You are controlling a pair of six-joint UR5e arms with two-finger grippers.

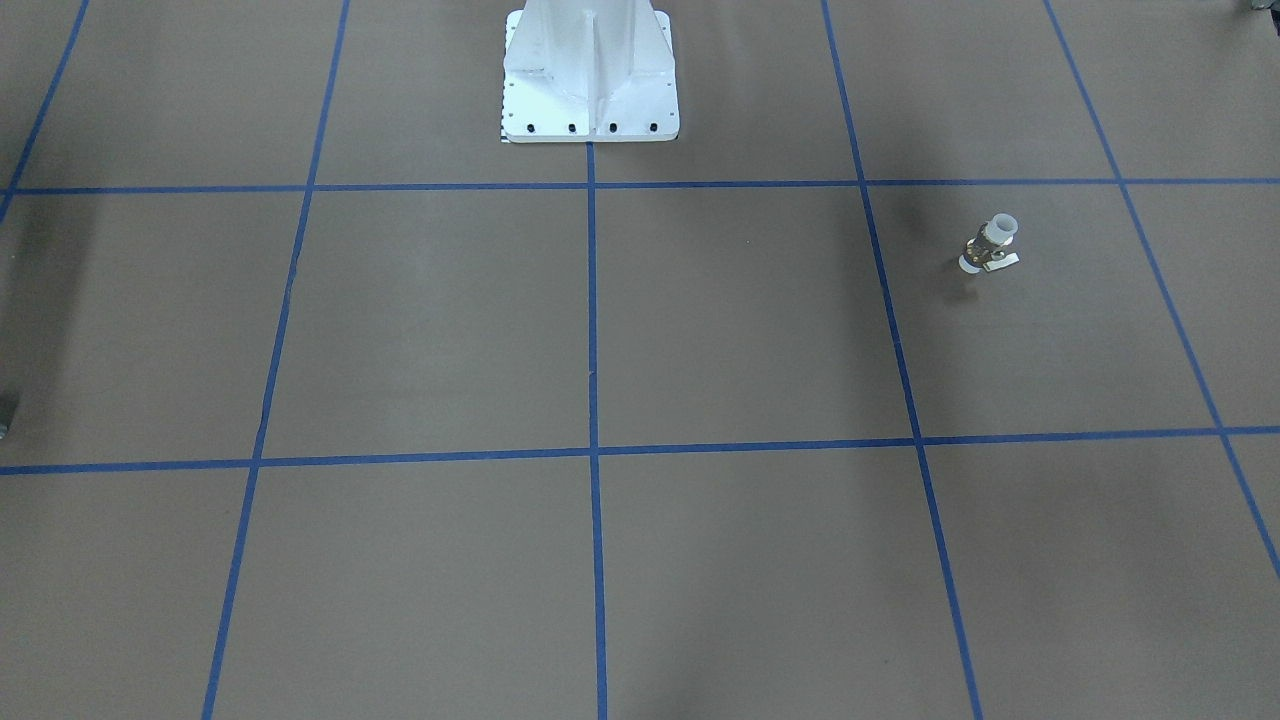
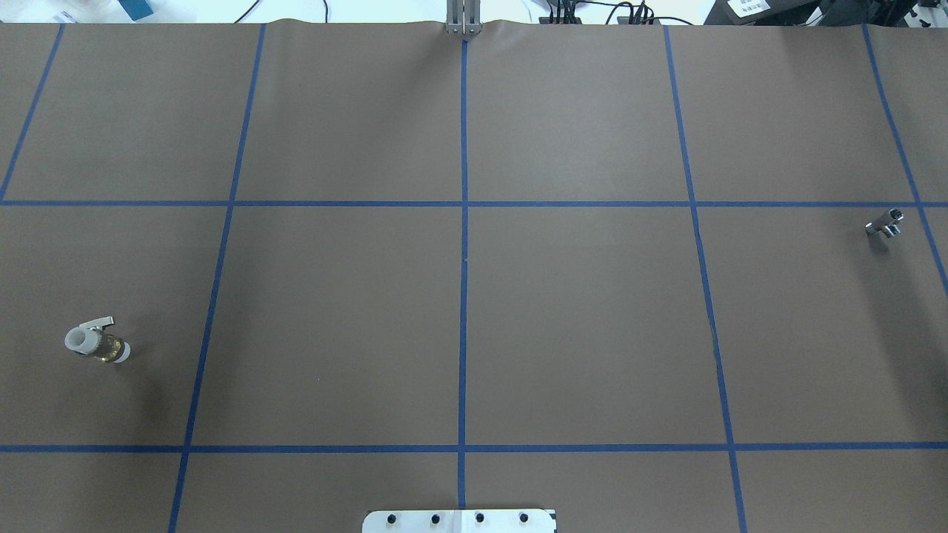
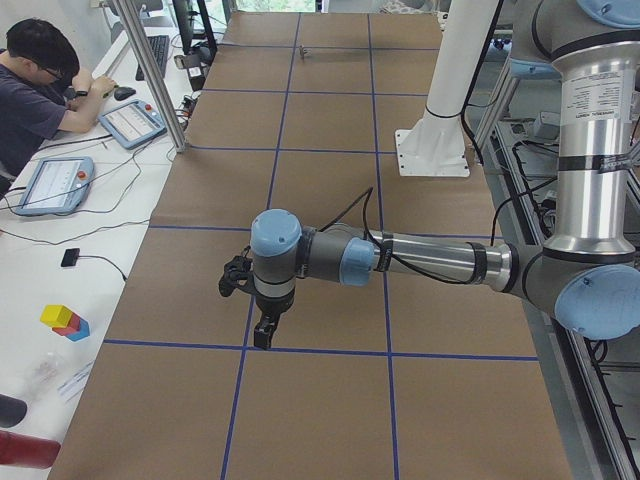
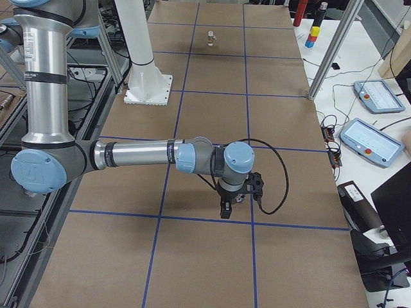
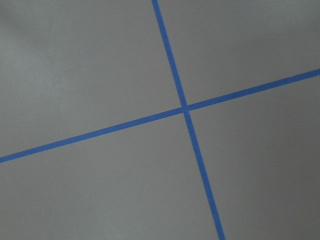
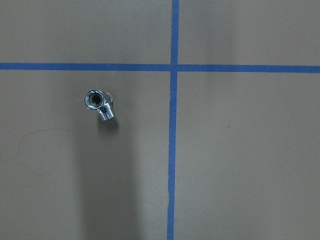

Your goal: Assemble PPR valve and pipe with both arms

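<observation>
The PPR valve (image 2: 96,342), with white collars, a brass middle and a pale handle tab, lies on the table's left part; it also shows in the front view (image 1: 990,245) and far off in the right side view (image 4: 210,37). The pipe (image 2: 885,222), a short silvery stub, lies at the right edge; the right wrist view shows it from above (image 6: 100,105). My left gripper (image 3: 262,338) points down over the table in the left side view. My right gripper (image 4: 224,212) points down near the pipe's spot. I cannot tell whether either is open or shut.
The white bolted pedestal (image 1: 590,80) stands at the robot's edge of the table. Blue tape lines (image 5: 185,107) grid the brown mat. An operator (image 3: 40,90) sits beside the table with tablets (image 3: 55,185). Metal frame posts (image 3: 150,70) stand along that side.
</observation>
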